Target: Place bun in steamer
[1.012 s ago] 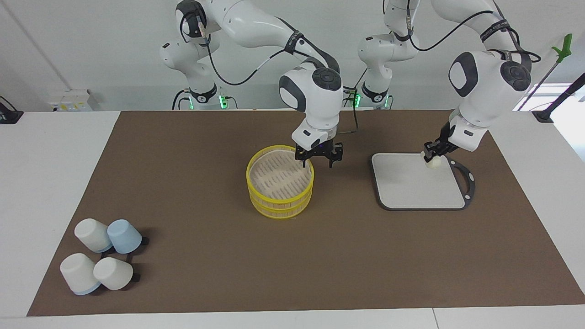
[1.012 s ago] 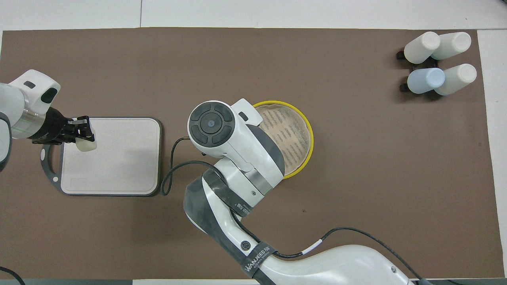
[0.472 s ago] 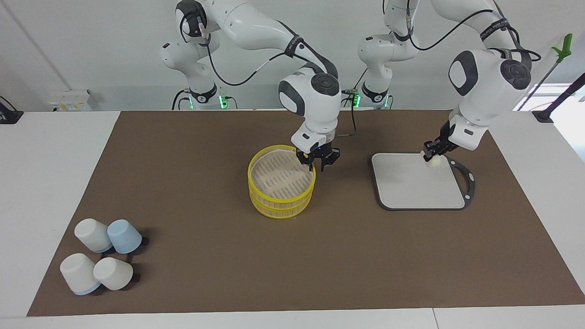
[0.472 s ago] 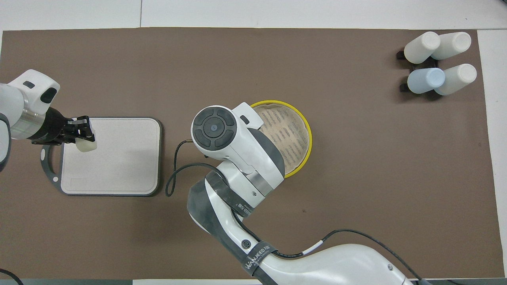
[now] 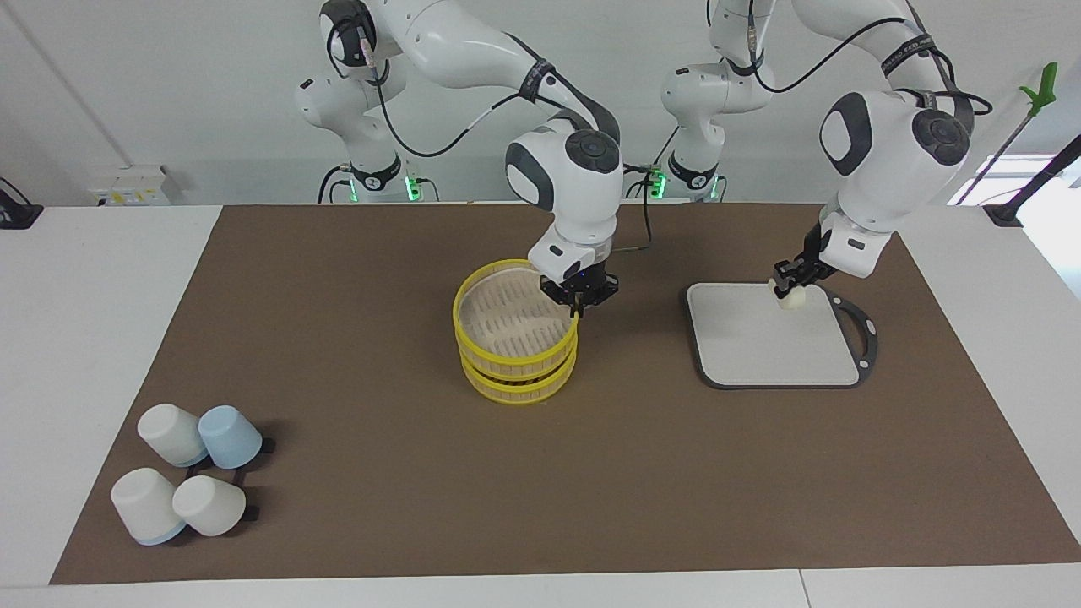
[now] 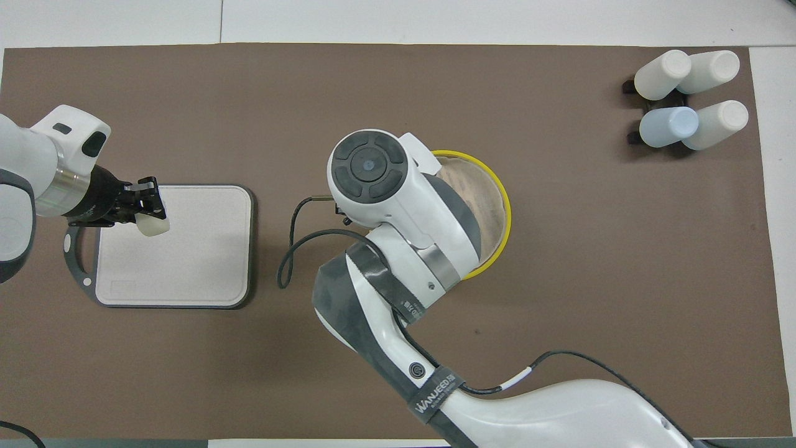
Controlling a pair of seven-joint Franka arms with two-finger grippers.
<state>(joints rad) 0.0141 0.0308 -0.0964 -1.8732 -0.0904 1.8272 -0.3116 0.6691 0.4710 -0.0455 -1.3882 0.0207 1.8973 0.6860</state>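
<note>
The steamer (image 5: 515,361) (image 6: 492,205), two stacked yellow-rimmed tiers with pale slatted floors, stands mid-table. My right gripper (image 5: 576,310) is shut on the upper tier's rim, at the side toward the left arm's end. That tier sits slightly raised and offset from the lower tier (image 5: 517,388). In the overhead view the right wrist hides this grip. My left gripper (image 5: 787,290) (image 6: 148,207) is shut on the bun (image 5: 790,301) (image 6: 154,228), a small cream lump hanging well above the grey board (image 5: 760,350) (image 6: 186,261).
Several upturned cups (image 5: 187,481) (image 6: 684,99), pale and one light blue, cluster at the right arm's end, farther from the robots. A dark cable (image 6: 292,249) loops over the brown mat between board and steamer.
My right gripper closed on the upper tier's rim and lifted it slightly, shifting it toward the right arm's end. My left gripper rose a little with the bun.
</note>
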